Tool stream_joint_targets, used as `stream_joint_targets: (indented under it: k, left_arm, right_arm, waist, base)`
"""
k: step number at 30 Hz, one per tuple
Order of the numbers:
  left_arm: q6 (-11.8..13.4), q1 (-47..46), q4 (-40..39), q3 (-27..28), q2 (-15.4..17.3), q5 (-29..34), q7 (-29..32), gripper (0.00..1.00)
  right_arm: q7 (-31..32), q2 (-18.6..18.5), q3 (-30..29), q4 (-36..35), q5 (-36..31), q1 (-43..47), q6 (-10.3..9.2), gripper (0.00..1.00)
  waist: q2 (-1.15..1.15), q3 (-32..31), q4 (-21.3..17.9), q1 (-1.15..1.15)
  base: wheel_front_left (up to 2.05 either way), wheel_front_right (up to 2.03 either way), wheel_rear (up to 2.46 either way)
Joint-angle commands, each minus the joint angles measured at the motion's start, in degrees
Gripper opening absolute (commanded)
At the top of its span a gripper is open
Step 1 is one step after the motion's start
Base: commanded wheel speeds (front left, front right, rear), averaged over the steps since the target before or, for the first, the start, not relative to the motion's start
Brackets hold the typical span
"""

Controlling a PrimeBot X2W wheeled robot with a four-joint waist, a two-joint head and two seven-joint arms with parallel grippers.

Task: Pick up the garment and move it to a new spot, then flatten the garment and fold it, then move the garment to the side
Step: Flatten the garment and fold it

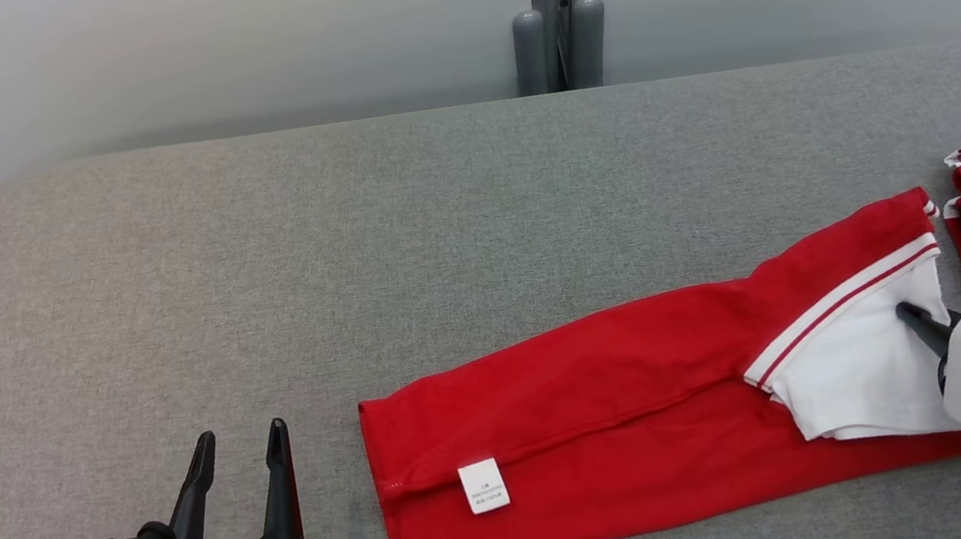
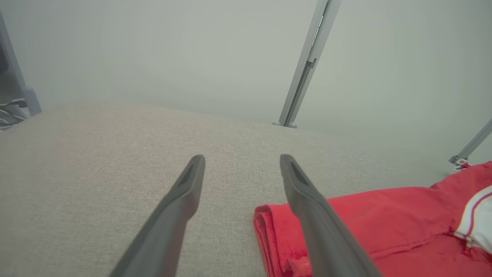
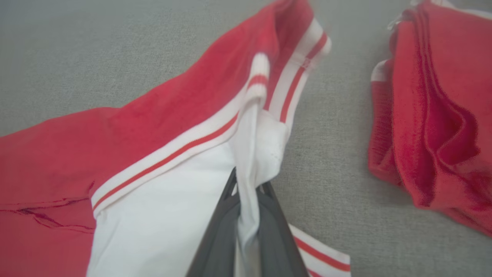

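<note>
Our right gripper (image 1: 908,313) has its fingers pinched on the white end of the red garment (image 1: 575,407), which lies along the counter's (image 1: 344,232) front edge, right of middle; our left gripper (image 1: 241,432) holds its fingers wide.

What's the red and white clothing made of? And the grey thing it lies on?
The red and white garment looks like soft matte knit, probably cotton; it creases and bunches limply where the right gripper pinches it. The grey surface: likely woven fabric over padding, going by its fine speckled weave and rounded corner.
</note>
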Motion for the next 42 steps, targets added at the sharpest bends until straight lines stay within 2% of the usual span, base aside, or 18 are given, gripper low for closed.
stream_joint_targets:
  k: [1, 9, 18, 24, 33, 42]
  left_arm:
    - [0.2, 0.2, -0.4, 0.2, 0.3, -0.1, -0.1, 1.00]
    - [0.8, 1.6, -1.1, 0.3, 0.5, -0.5, -0.2, 1.00]
    - [0.9, 1.7, -1.5, -0.3, 0.7, -0.5, 0.3, 1.00]
    - [0.9, 1.3, -1.2, -0.8, 0.4, -0.6, 0.3, 1.00]
    - [0.5, 1.3, -0.2, -1.1, -0.5, -0.9, -0.1, 1.00]
    - [0.1, 1.3, 0.0, -1.2, -1.1, -0.9, -0.5, 1.00]
  right_arm:
    - [-0.7, -0.8, -0.4, -0.3, 0.4, -0.2, -0.04, 0.00]
    - [-3.8, -2.8, -5.7, -3.0, 2.9, 1.9, -0.04, 0.00]
    - [-2.8, -3.1, -7.6, -3.8, 1.2, 2.4, -0.03, 0.00]
    - [-0.1, -2.4, -6.2, -6.0, 0.8, 1.8, -0.03, 0.00]
    - [4.4, -2.7, -2.8, -16.4, 1.9, 3.6, -0.03, 0.00]
    - [7.9, 0.6, 0.3, -26.5, 0.4, 6.2, -0.02, 0.00]
  waist:
    - [0.00, -0.5, -0.6, 0.00]
    - [0.00, -1.9, -2.6, 0.00]
    - [0.00, -2.2, -4.1, 0.00]
    - [0.00, -2.4, -4.5, 0.00]
    - [0.00, -3.5, -4.4, 0.00]
    - [0.00, -4.1, -3.9, 0.00]
  base:
    - [0.00, 0.00, 0.00]
    - [0.00, 0.00, 0.00]
    - [0.00, 0.00, 0.00]
    - [0.00, 0.00, 0.00]
    - [0.00, 0.00, 0.00]
    - [0.00, 0.00, 0.00]
